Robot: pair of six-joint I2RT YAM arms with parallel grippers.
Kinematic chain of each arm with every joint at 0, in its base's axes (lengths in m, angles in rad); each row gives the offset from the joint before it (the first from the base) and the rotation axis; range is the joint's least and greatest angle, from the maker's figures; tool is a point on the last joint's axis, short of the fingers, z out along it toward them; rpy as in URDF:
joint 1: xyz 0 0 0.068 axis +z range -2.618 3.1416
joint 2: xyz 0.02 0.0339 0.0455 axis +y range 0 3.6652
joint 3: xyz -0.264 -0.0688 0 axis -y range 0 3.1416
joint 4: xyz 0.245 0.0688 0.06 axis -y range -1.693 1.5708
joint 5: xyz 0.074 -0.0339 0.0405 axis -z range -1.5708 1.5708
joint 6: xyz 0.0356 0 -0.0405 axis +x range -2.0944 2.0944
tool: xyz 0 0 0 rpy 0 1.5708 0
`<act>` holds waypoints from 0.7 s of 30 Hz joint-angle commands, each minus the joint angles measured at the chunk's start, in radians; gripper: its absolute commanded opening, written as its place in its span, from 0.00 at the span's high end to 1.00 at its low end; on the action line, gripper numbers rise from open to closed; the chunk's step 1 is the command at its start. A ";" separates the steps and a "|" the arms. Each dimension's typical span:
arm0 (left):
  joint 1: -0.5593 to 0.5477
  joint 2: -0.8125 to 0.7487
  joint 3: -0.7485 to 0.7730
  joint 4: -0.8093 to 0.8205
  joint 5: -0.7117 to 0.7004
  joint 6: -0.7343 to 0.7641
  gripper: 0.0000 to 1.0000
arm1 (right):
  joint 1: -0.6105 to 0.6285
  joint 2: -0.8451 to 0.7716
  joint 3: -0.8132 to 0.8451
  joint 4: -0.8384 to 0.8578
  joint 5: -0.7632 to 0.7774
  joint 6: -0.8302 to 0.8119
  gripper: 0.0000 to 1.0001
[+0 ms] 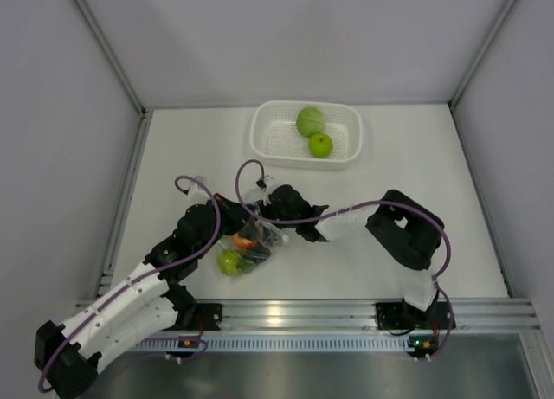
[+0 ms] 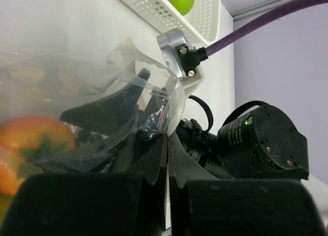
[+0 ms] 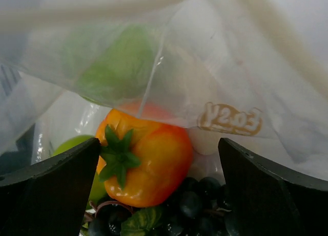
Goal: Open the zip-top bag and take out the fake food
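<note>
Left jaws shut, pinching the film of the bag [image 1: 258,238] at its mouth. The bag sits between the arms, near the front of the table [image 1: 433,183]. Right jaws are wide open inside the bag, straddling the persimmon [image 3: 154,162], nothing gripped.

Risk: closing may catch film along with the persimmon, or the pull-out may drag the bag from the left pinch and spill the grapes [image 3: 200,195].

Only the right wrist view shows the straddle. Only the top view shows both green fruits [image 1: 312,122] in the basket [image 1: 262,141].
</note>
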 commanded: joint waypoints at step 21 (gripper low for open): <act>0.002 -0.027 -0.031 -0.005 -0.052 0.032 1.00 | 0.105 -0.074 0.068 -0.204 0.332 -0.156 0.39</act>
